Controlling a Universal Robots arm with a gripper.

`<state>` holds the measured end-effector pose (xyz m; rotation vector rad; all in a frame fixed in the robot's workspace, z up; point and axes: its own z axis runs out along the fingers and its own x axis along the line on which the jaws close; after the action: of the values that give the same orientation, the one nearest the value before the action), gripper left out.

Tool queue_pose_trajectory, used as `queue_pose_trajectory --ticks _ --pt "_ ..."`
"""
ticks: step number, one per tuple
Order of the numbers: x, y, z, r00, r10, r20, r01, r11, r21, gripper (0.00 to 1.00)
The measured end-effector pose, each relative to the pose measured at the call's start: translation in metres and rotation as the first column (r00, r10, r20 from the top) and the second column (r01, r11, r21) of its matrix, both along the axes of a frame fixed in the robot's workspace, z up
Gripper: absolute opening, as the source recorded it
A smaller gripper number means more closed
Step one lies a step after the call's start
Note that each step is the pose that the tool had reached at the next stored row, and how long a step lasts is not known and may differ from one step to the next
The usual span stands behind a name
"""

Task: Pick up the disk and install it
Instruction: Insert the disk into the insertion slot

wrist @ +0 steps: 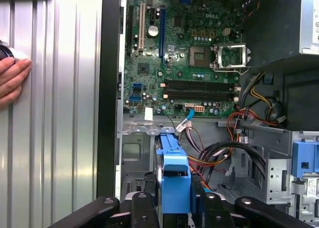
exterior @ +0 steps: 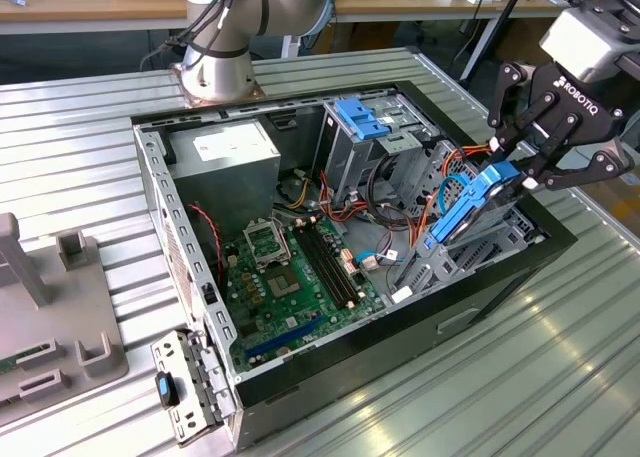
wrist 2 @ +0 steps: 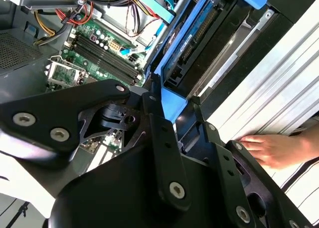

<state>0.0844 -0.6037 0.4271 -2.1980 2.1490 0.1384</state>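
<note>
So, gripper: clenched on the upper end of the disk.
Disk: tilted, hanging over the grey drive bay at the side of the open case on the exterior view's right. The lower end looks to be about at the bay mouth, but it's hard to say if it touches.
Cables: orange and black bundle just beside the disk.
Risk: rails going in crooked and jamming, or snagging those cables.
Hand: a person's, resting on the counter near the case. It could get bumped.
</note>
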Motion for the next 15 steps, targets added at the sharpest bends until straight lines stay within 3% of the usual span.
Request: queue_pose_trajectory --ticks 4,9,11,15 --pt "-0.0012 0.0000 0.0000 0.9999 0.000 0.0108 0.000 0.9997 0.0236 0.36" --pt "-0.0013 -0.0001 -0.0001 0.9999 0.000 0.0111 0.000 0.9997 0.0252 0.36" --pt "-0.0013 -0.0001 0.0001 0.9999 0.000 0.0111 0.000 0.9997 0.0247 0.44" --pt "-0.0013 -0.0001 0.0002 0.9999 0.000 0.0111 0.000 0.9997 0.0250 0.44"
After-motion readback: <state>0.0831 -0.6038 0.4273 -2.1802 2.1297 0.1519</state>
